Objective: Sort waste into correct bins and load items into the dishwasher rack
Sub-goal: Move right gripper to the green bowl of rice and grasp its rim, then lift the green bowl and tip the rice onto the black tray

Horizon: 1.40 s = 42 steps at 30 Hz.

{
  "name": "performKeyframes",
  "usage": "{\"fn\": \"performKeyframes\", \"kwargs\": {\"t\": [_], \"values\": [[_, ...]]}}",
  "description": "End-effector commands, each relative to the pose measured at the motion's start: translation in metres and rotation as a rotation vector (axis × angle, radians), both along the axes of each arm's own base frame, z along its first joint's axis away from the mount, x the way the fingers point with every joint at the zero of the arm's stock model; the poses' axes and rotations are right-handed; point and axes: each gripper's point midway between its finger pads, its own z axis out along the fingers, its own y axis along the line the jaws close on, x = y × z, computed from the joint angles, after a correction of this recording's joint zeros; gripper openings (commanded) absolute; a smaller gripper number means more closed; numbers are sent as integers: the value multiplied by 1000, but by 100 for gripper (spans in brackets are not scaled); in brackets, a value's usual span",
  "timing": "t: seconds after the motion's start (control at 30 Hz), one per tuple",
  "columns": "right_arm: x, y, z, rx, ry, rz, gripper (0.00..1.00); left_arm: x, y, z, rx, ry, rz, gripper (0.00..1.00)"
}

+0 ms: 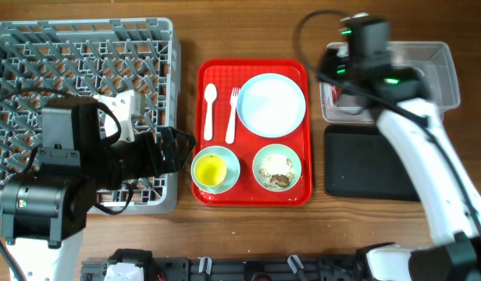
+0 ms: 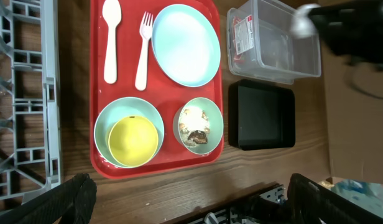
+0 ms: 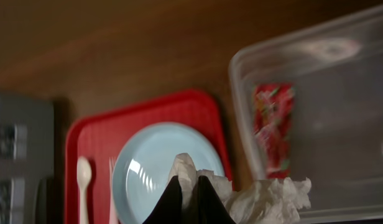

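Note:
My right gripper (image 3: pixel 190 186) is shut on a crumpled white paper napkin (image 3: pixel 266 196) and holds it over the left edge of the clear tub (image 1: pixel 447 78). The red-and-white wrapper (image 3: pixel 272 124) lies inside the tub. The black tray (image 1: pixel 365 162) sits in front of the tub. On the red serving tray (image 1: pixel 200 133) are the pale blue plate (image 1: pixel 270 104), white spoon (image 1: pixel 210 109), fork (image 1: pixel 232 115), a bowl with the yellow cup (image 1: pixel 210 168) in it, and a bowl of food scraps (image 1: pixel 276 168). My left gripper (image 2: pixel 191 193) is open and empty beside the grey rack (image 1: pixel 37 55).
The rack fills the left of the table, with the left arm lying over its front left part. The serving tray sits in the middle. The tub and black tray stand at the right. Bare wood shows along the front edge.

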Motion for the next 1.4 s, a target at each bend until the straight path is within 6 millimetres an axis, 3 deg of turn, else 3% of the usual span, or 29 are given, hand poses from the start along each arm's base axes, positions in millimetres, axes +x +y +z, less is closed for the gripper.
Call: {"fn": "performKeyframes", "kwargs": {"t": [0.0, 0.03, 0.07, 0.13, 0.17, 0.23, 0.33, 0.43, 0.5, 0.6, 0.67, 0.73, 0.87, 1.07, 1.17, 1.27, 1.37], "values": [[2, -48, -27, -42, 78, -88, 4, 0, -2, 7, -6, -21, -7, 100], [4, -56, -41, -56, 111, -94, 9, 0, -2, 7, -6, -21, -7, 100], [9, -61, -57, -70, 143, -87, 24, 0, -2, 7, -6, -21, -7, 100], [18, -60, -75, -102, 163, -34, 69, 0, -2, 7, -6, -21, -7, 100], [18, -57, -80, -93, 179, -12, 75, 0, -2, 7, -6, -21, -7, 100], [14, -41, -62, -18, 153, 43, 75, 0, -2, 7, -6, -21, -7, 100], [-11, -9, 6, 135, 17, 175, 73, 0, -2, 7, -6, -21, -7, 100], [-63, 4, 69, 146, -103, 241, 75, 0, -2, 7, -6, -21, -7, 100], [-100, 13, 79, 140, -86, 274, 74, 0, -2, 7, -6, -21, -7, 100], [-153, 25, 44, 168, 127, 248, 70, 0, -2, 7, -6, -21, -7, 100], [-168, 35, 16, 154, 227, 267, 60, 0, -2, 7, -6, -21, -7, 100], [-182, 56, -16, 163, 312, 335, 55, 0, -2, 7, -6, -20, -7, 100], [-209, 120, -69, 166, 409, 501, 49, 1, -2, 6, -6, -19, -7, 100], [-208, 162, -134, -17, 474, 495, 40, 1, -2, 6, -6, -19, -7, 100], [-201, 160, -177, -92, 552, 406, 30, 1, -2, 6, -6, -19, -7, 100], [-198, 170, -193, -86, 567, 432, 29, 1, -2, 6, -6, -19, -7, 100], [-191, 162, -203, -128, 561, 365, 25, 1, -2, 6, -6, -19, -7, 100]]}}
